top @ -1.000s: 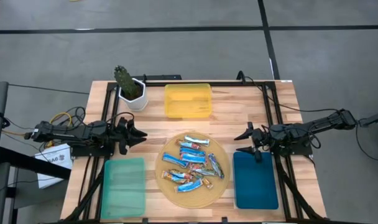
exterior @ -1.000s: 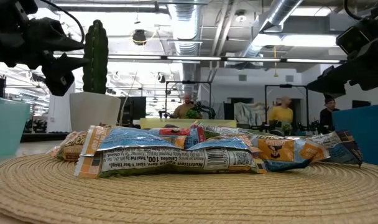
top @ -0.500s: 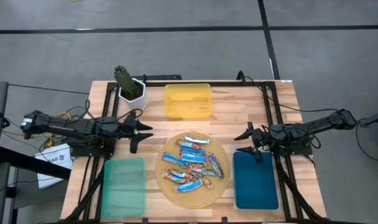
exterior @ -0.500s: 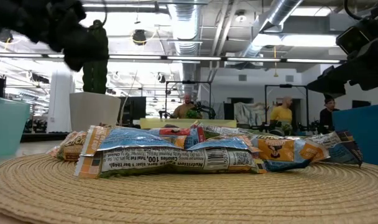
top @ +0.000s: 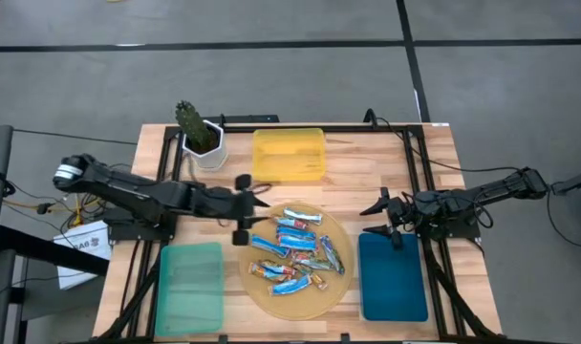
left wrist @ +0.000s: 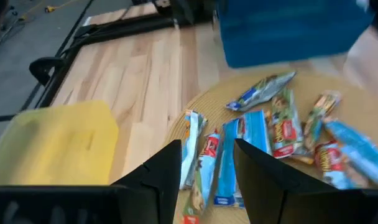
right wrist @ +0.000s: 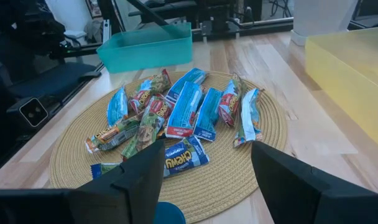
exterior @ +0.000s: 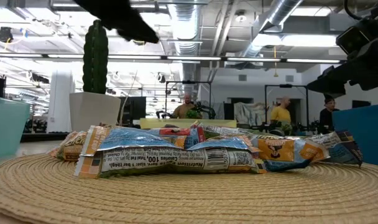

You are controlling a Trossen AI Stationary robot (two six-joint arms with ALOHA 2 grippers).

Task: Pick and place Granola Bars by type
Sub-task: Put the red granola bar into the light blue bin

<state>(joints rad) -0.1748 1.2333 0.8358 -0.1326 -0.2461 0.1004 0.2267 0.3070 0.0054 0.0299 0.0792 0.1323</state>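
We see the Granola Bars [top: 296, 252] heaped on a round woven mat [top: 257, 283] on the bench [top: 357, 161], just ahead of the left claw [top: 246, 208] and slightly below it. The wrappers are shiny and crinkled: several blue and white, some blue with red or orange panels, a few brownish-gold. On the nearest one in the low view we read "Nutrition" and "Calories 100"; in the right wrist view one blue wrapper reads "CHEWY".

The left claw hangs at the mat's edge with its fingers [left wrist: 167, 171] apart and nothing between them. A yellow tray [top: 289, 154] lies just beyond it, a teal tray [top: 188, 285] just behind. The right claw [top: 378, 218] waits on the mat's other side, fingers spread wide and empty, beside a dark blue tray [top: 393, 280].
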